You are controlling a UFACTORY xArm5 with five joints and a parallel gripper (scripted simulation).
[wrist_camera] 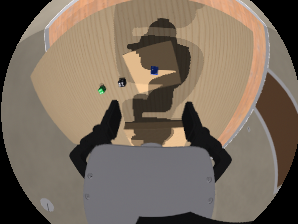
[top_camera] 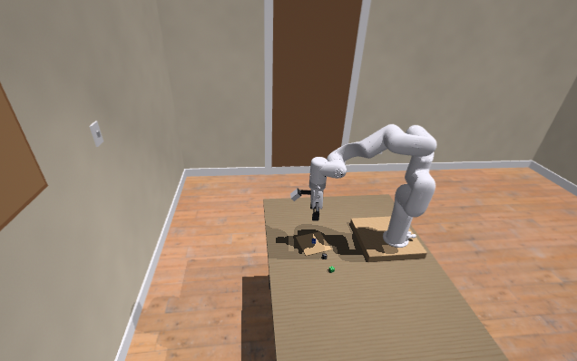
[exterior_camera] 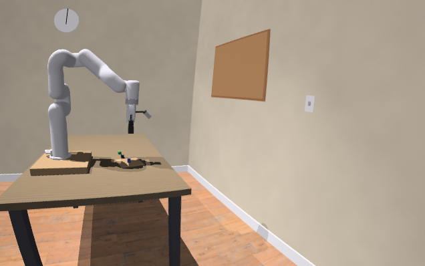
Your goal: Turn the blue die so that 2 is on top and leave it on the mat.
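From the wrist view the gripper (wrist_camera: pixel 152 117) is closest to the lens, both black fingers spread as wide as they go with nothing between them — just the arm's own shadow on the table below. It hangs well above the tabletop, pointing straight down. Past the fingers, up around 12 o'clock in that view, the blue die (wrist_camera: pixel 154 70) sits on the small tan mat (wrist_camera: pixel 136 70), fully inside its edges as far as I can tell, half in shadow. The pips are way too small to read, so I can't say which face is up. Off toward 10 o'clock lie the other two on the bare wooden table (wrist_camera: pixel 67 83), clear of the mat: a dark die (wrist_camera: pixel 123 83) just off the mat's edge and a green die (wrist_camera: pixel 101 88) a bit further out, near each other but not touching. In the top view the blue die (top_camera: pixel 313 240) is nearly under the gripper (top_camera: pixel 316 215), and the white arm (top_camera: pixel 410 190) stands on a wooden base board (top_camera: pixel 419 254) at about 3 o'clock from the mat — well apart from the dice.
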